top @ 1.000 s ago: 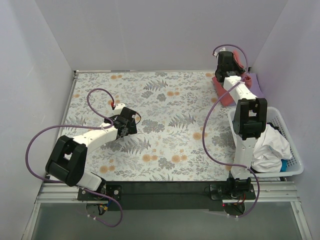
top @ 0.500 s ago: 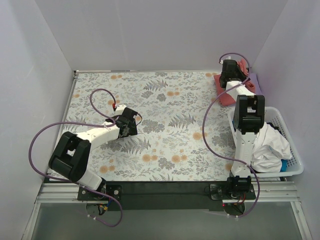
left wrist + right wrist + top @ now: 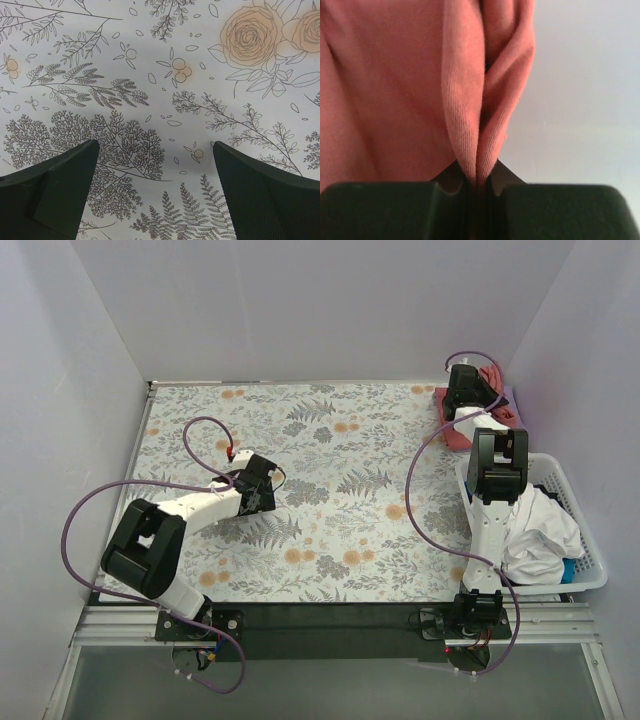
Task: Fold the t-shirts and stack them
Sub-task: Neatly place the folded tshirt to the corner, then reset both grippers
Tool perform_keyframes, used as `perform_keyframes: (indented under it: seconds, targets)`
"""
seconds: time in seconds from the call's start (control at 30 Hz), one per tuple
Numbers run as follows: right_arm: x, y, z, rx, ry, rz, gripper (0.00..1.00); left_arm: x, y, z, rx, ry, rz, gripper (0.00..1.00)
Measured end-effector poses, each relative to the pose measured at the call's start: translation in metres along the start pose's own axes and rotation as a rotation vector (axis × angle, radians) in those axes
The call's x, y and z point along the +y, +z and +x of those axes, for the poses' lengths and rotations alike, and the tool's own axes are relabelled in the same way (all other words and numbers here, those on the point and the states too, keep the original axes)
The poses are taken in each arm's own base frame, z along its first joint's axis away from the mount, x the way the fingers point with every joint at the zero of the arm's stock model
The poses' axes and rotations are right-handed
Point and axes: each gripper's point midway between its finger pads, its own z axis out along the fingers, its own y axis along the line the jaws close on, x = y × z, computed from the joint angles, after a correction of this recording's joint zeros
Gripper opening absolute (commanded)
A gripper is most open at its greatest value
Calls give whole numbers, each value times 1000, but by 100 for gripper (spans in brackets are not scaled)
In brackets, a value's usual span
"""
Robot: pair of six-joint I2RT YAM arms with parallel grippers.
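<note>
Salmon-red t-shirt (image 3: 395,75) clamped in right pincer (image 3: 479,186), arm stretched to far corner; left pincer (image 3: 155,145) agape — low over floral cloth (image 3: 150,60)

right end effector (image 3: 477,187): clamped on fold | salmon-red t-shirt (image 3: 395,85): bunched, filling left

left pincer (image 3: 155,145) spread wide, low | right pincer (image 3: 479,184) clamped tight, extended far

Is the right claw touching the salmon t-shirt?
Touching. The right wrist view shows the right claw pinched shut on a fold of the salmon-red t-shirt.
</note>
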Motion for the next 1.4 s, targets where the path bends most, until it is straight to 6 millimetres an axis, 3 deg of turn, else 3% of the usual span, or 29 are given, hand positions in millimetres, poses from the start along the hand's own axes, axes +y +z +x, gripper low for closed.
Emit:
perform_keyframes:
  seconds: [0.03,0.07,0.13,0.17,0.27,0.43,0.57,0.67,0.8,0.97,1.1,1.2,1.4]
  targets:
    - [0,2,2,5,1,6,20,0,0,1,2,2,-1,98]
    - [-1,3,3,8,0,10,36,0,1,1,4,3,-2,98]
    - [0,5,6,20,-3,20,52,0,1,1,4,3,-2,98]
    - [-1,6,7,26,-3,28,68,0,1,1,4,3,-2,98]
    - [-5,7,11,44,2,51,87,0,1,1,4,3,-2,98]
    - [-12,6,14,65,20,85,98,0,1,1,6,3,-1,98]
    - [-17,-1,11,64,32,97,98,0,0,2,7,3,1,98]
    - [-28,-18,5,41,43,98,98,-1,-1,1,5,1,5,98]
    - [-62,-69,-25,-55,99,108,98,-1,-8,-8,-24,-19,24,98]
    - [-125,-160,-62,-224,233,130,98,0,-33,-34,-112,-80,79,98]
    - [-162,-224,-57,-304,328,145,98,3,-62,-61,-215,-153,148,98]
    - [-167,-253,-37,-325,353,136,98,7,-81,-75,-273,-194,186,98]
    - [-132,-300,-19,-411,415,-87,98,20,-117,-94,-368,-261,248,98]
